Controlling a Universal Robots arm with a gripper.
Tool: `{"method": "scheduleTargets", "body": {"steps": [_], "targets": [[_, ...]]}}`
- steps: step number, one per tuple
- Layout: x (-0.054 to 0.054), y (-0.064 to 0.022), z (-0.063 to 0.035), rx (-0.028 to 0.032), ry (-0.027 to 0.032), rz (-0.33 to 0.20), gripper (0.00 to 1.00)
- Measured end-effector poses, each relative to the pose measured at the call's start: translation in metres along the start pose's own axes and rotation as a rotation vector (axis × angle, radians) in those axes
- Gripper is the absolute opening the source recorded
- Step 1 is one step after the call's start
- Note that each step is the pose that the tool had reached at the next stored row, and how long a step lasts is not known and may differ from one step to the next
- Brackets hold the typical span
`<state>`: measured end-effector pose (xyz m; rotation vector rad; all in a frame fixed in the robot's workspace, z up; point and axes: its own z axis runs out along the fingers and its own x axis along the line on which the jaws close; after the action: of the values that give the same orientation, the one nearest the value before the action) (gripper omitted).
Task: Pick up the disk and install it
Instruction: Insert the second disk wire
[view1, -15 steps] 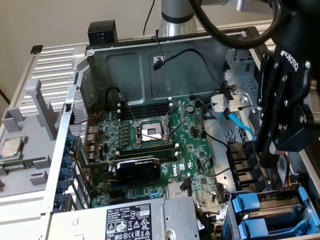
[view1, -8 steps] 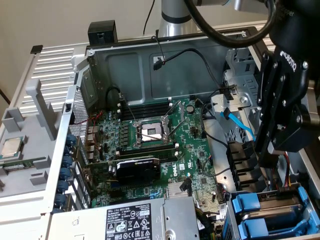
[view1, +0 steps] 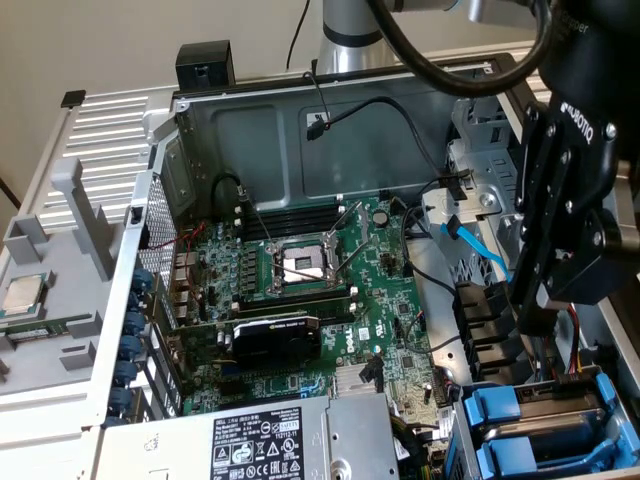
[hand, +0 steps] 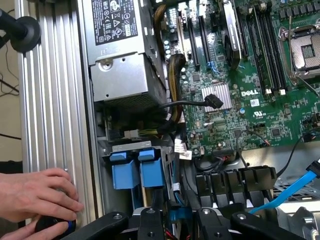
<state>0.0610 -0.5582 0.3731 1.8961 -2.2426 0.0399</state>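
Two blue carrier frames (view1: 545, 415) sit side by side in the drive cage at the exterior view's lower right. Grey metal, which I take for the disk (view1: 562, 392), shows on the upper one. In the wrist view their blue handles (hand: 136, 170) stand under a grey metal lip. My black gripper (view1: 530, 315) hangs over the black slots (view1: 488, 320) just beyond that cage, apart from the carriers. At the wrist view's edge the gripper's links (hand: 180, 225) frame a small blue piece that I cannot identify.
The open case holds a green motherboard (view1: 300, 270), a grey power-supply box (view1: 270, 440) and a loose blue cable (view1: 480, 250). A silver CPU chip (view1: 25, 293) lies on the grey tray outside. A person's hand (hand: 35, 192) rests on the ribbed aluminium frame.
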Motion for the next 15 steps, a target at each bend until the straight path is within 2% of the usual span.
{"method": "scheduleTargets", "body": {"steps": [10, 12, 13, 15], "targets": [[0.0001, 0.0005, 0.0009, 0.0033, -0.0003, 0.001, 0.31], [0.0001, 0.0008, 0.0011, 0.0036, -0.0004, 0.001, 0.29], [0.0001, 0.0008, 0.0011, 0.0037, -0.0004, 0.001, 0.22], [0.0001, 0.0008, 0.0012, 0.0037, -0.0005, 0.001, 0.22]]}}
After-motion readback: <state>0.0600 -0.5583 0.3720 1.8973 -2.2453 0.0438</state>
